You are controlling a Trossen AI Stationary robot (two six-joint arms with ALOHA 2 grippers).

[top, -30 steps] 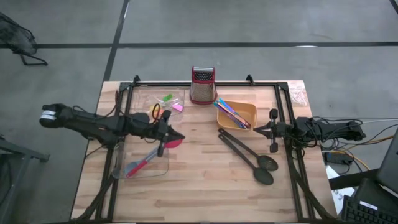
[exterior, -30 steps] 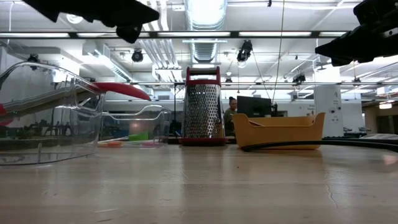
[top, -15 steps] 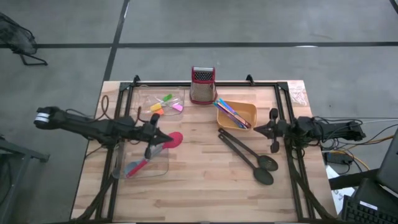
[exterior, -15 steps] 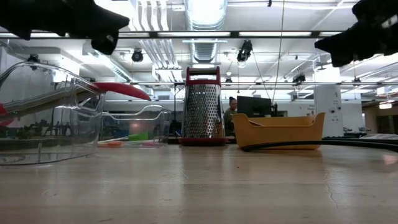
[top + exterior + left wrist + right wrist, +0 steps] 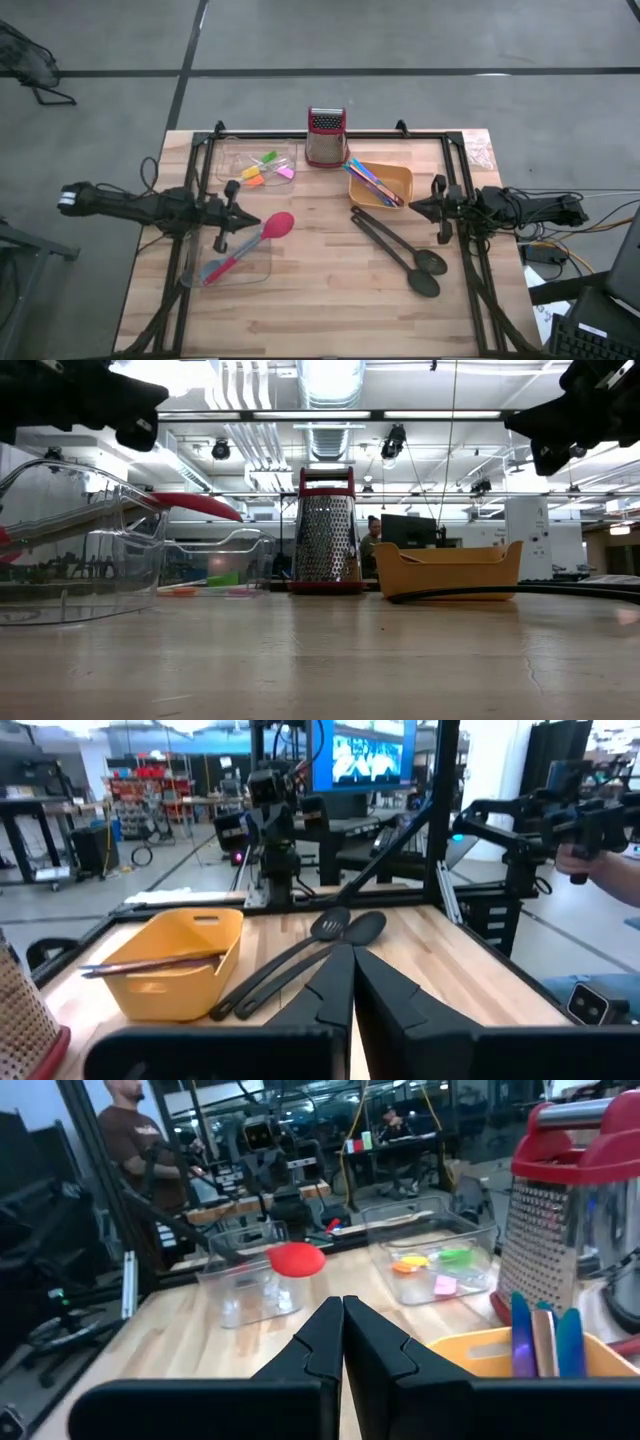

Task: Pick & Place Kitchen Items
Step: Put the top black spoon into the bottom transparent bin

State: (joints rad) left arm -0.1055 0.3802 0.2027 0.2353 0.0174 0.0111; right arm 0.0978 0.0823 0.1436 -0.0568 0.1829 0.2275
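A red-headed spoon (image 5: 278, 224) lies slanted, its handle down in a clear tray (image 5: 196, 262) and its head over the tray's rim; it also shows in the low view (image 5: 195, 506). My left gripper (image 5: 250, 222) is shut and empty, just left of the red head and above the tray. My right gripper (image 5: 413, 209) is shut and empty, above the table's right side. Two long black spoons, one slotted, lie on the wood beside it. Thin coloured sticks (image 5: 372, 182) lie in the orange bowl (image 5: 398, 178). Small coloured blocks (image 5: 262, 170) lie in a second clear tray.
A red-topped metal grater (image 5: 326, 136) stands at the far middle, next to the orange bowl. A black frame (image 5: 330, 133) runs round the table's edges. Bare wood lies in the table's near half. A person (image 5: 128, 1130) stands beyond the table in the right wrist view.
My left gripper has drawn back toward the table's left edge, away from the red spoon's head, which now shows whole. The spoon has stayed where it was, resting on the tray.
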